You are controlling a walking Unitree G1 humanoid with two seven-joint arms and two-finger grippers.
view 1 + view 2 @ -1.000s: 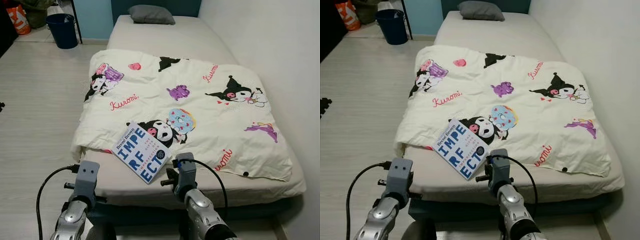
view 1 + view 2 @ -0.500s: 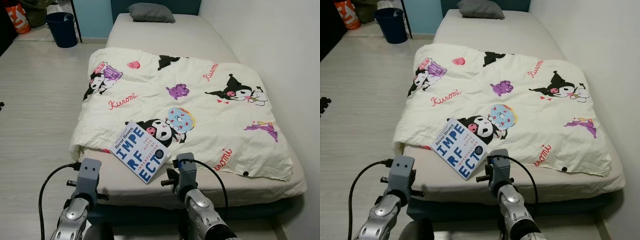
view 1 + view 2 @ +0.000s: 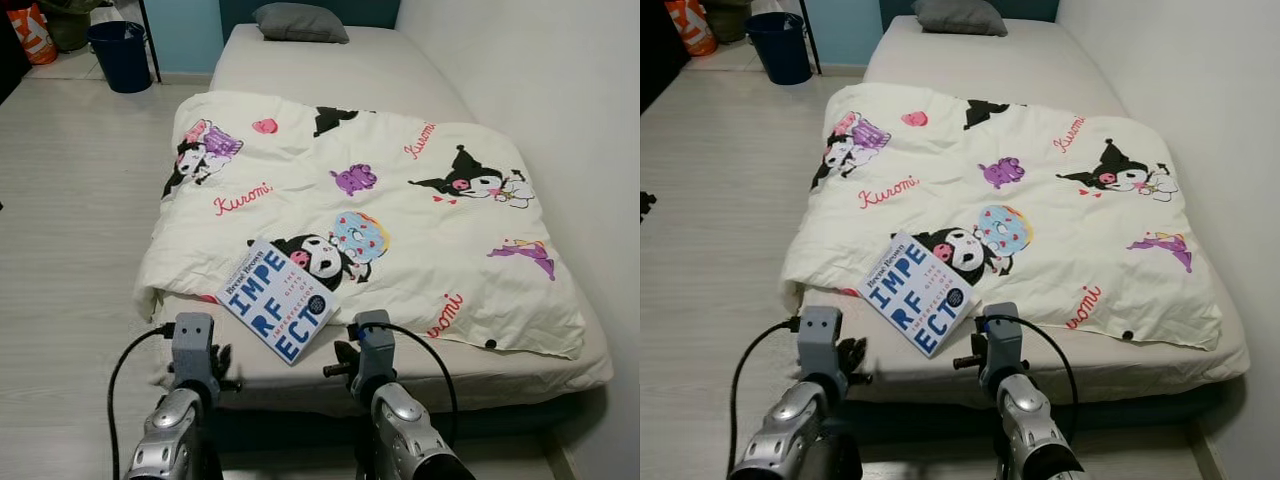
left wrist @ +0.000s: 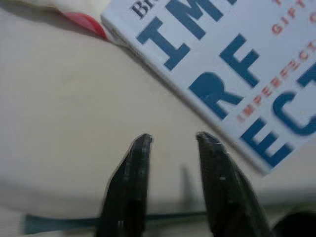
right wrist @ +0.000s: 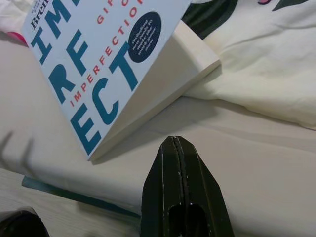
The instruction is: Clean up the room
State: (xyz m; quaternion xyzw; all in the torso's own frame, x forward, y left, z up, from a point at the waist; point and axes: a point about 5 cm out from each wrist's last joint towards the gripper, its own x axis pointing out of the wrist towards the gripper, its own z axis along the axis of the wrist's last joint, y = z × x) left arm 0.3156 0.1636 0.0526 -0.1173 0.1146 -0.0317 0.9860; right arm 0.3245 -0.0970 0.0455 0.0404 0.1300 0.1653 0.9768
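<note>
Facing the foot of a bed (image 3: 330,70) set against the right-hand wall. Book (image 3: 278,313) with a white and blue cover lying at the near end, its far part resting on the edge of a rumpled cartoon-print duvet (image 3: 400,215), its near corner tilted down onto the bare mattress sheet. Both arms raised just short of the mattress edge, one on each side of the book.

Left tool (image 4: 173,140) held slightly parted, fingers empty, tips hovering over the sheet just beside the book's near left edge. Right tool (image 5: 174,140) pressed fully closed, gripping nothing, pointing at the book's lifted right corner, where the page block shows.

Likely step: taking the book off the bed as part of the tidying. Not yet touched by either tool.

Risks from here:
- Closed right tool unable to take the book without opening first; pushing in as it stands likely to shove the book up the duvet.
- Thin cover and soft sheet: left fingers liable to pinch fabric instead of the book, dragging the sheet along.
- Gripping by the cover alone probably lets the book fall open and slip out.
- Sloped rest on the duvet: a nudge could send it sliding off the near edge to the floor (image 3: 70,200).
</note>
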